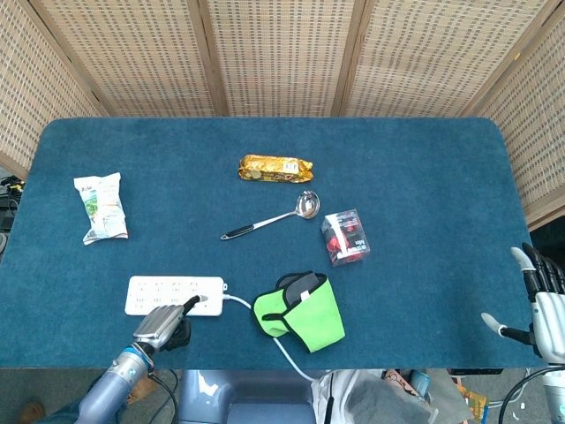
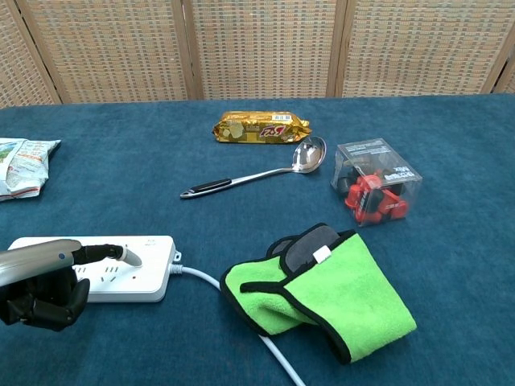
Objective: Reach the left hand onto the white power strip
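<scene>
The white power strip (image 1: 172, 291) lies near the table's front left, its cable running right under a green cloth. My left hand (image 1: 162, 326) is at the strip's near edge. In the chest view the left hand (image 2: 48, 281) covers the left part of the power strip (image 2: 151, 272). One finger (image 2: 109, 252) is stretched out over the sockets and the others are curled in below. Whether that finger touches the strip I cannot tell. My right hand (image 1: 540, 299) hangs past the table's front right corner, fingers apart and holding nothing.
A green cloth with black trim (image 1: 302, 313) lies just right of the strip, over its cable. Further back are a metal spoon (image 1: 269, 219), a gold snack pack (image 1: 275, 167) and a clear box of red pieces (image 1: 345, 237). A white-green snack bag (image 1: 101, 207) lies at the left.
</scene>
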